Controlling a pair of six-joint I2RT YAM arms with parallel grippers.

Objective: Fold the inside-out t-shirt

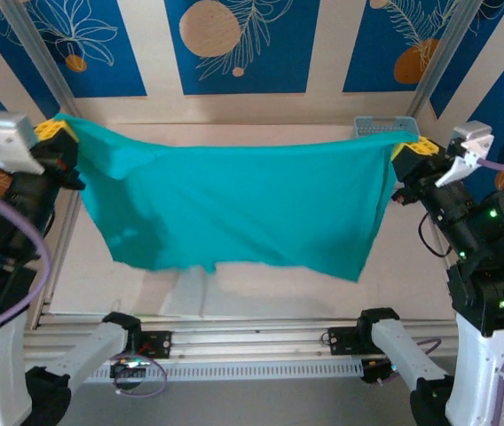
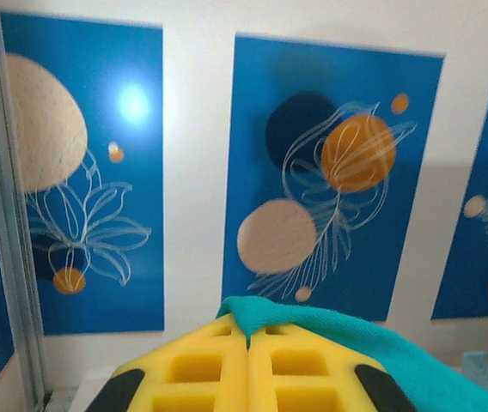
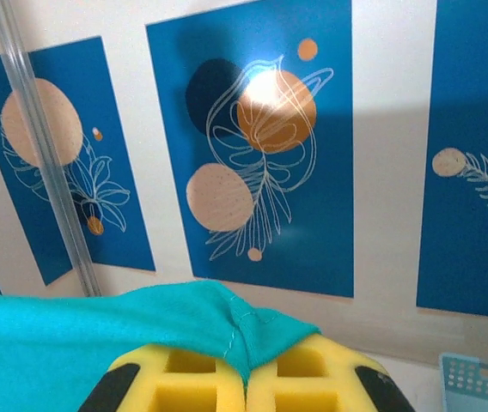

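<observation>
Left gripper (image 1: 57, 135) was raised over the tabletop's (image 1: 101, 284) far-left corner, yellow pads (image 2: 235, 378) pressed together on 1 top corner of the teal t-shirt (image 1: 243, 204). The shirt hung spread in the air between the 2 grippers, its top edge stretched along the far edge and its uneven lower edge draped over the tabletop's middle, reaching lowest on the right. Right gripper (image 1: 409, 149) was raised over the far-right corner, clamped on the other top corner with the stitched hem bunched between its pads. A light-blue basket (image 1: 383, 127) sat behind the shirt near the far-right corner.
</observation>
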